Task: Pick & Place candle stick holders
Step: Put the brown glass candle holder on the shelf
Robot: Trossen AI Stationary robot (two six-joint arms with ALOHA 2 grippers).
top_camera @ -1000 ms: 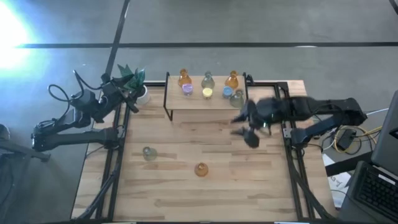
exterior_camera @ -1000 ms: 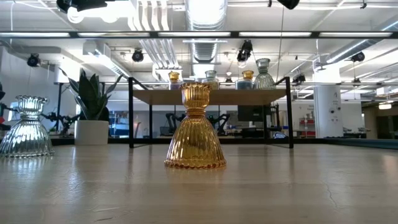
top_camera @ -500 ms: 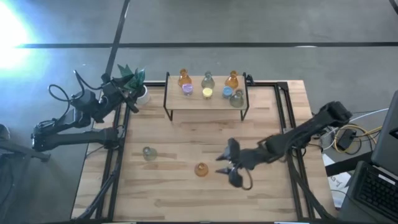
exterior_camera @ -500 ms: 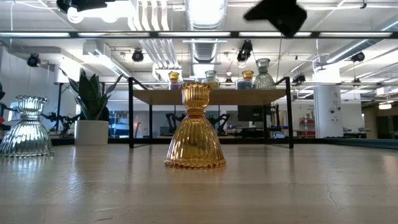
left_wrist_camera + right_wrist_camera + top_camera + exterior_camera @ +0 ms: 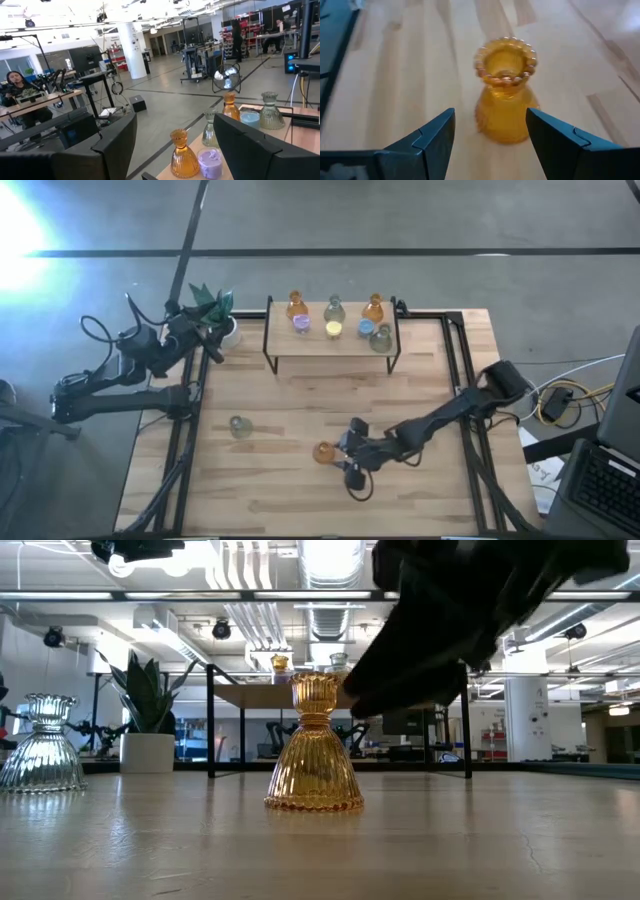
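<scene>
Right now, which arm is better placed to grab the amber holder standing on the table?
The right. Its gripper is beside the amber holder with fingers open, and the holder sits framed between them in the right wrist view. The left gripper waits at the far corner by the plant.

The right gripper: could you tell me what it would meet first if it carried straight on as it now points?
The right gripper, fingers open, would probably first meet the ribbed amber glass candle holder standing upright directly ahead on the wooden table.
</scene>
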